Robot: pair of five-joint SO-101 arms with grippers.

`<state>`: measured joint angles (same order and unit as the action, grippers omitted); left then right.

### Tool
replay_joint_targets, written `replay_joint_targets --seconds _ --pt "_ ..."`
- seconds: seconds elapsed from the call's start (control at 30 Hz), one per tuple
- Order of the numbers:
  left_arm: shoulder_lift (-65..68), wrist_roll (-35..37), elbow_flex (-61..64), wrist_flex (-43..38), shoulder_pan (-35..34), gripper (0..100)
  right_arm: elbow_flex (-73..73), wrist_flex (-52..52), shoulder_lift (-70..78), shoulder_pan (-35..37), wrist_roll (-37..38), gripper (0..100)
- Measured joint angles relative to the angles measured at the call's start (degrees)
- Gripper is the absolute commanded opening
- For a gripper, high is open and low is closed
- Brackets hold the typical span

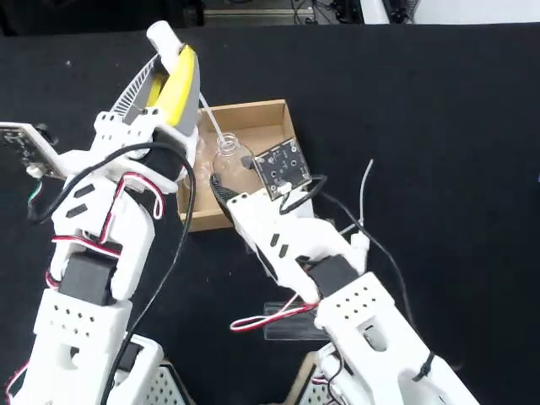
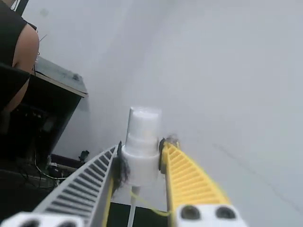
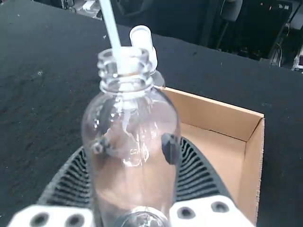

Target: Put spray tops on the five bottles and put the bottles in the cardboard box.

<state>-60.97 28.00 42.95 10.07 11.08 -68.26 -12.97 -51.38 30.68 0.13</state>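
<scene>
Two hands loaded, one join unfinished.

**Item 1, left hand** (image 1: 164, 67): closed tight on the collar of a white spray top (image 2: 142, 137), which it holds raised well above the box. The dip tube (image 3: 110, 28) trails down from it at a slant.

**Item 2, right hand** (image 3: 134, 156): clamped round the belly of a clear bottle (image 3: 130, 118). The bottle is upright with its neck open. From above it appears to sit over the cardboard box (image 3: 222, 116), which rests on the black surface (image 3: 42, 85).

**Item 3, the join:** the tube's lower end is inside the bottle neck. The collar is well apart from the threads, so the top is not seated.

**Item 4:** a second white spray top (image 3: 141, 37) sits just behind the neck. I cannot tell what it is fitted to.

**Hazards, as I judge them:**
- The tube is thin and enters at an angle. A straight descent could press it against the lip and bow or kink it instead of feeding it in.
- The collar may arrive tilted. It would then sit crooked on the threads, cross-thread, or perch loose.
- The bottle is smooth and gripped only at its sides. Downward or twisting force from the top could spin it or push it down through the fingers.
- If it slips, an uncapped bottle would probably land in the box, and that step would have to be redone.
- The second top is close by, so a sideways correction could knock it.
</scene>
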Motion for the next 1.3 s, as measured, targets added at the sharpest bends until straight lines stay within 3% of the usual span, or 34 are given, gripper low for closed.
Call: replay_joint_targets --seconds 0.4,0.63,0.87,1.0,1.13,1.3 --pt "0.0 -0.2 1.0 3.4 3.5 11 -0.4 0.0 -1.1 0.0 0.0 1.1" --pt "0.0 -11.2 7.7 7.7 6.6 24 -0.4 0.0 -1.1 0.0 0.0 1.1" --pt "-4.0 -12.3 7.3 15.6 5.8 24 -0.4 0.0 -1.1 0.0 0.0 1.1" --pt "-11.1 -12.7 6.4 18.4 1.1 24 -0.4 0.0 -1.1 -2.6 0.1 1.1" --pt "-17.1 -12.7 7.0 18.5 -9.0 24 -0.4 0.0 -1.1 -8.5 0.0 1.1" --pt "-15.3 -12.7 15.8 13.9 -19.3 24 -0.4 0.0 -1.1 -18.3 0.0 1.1"
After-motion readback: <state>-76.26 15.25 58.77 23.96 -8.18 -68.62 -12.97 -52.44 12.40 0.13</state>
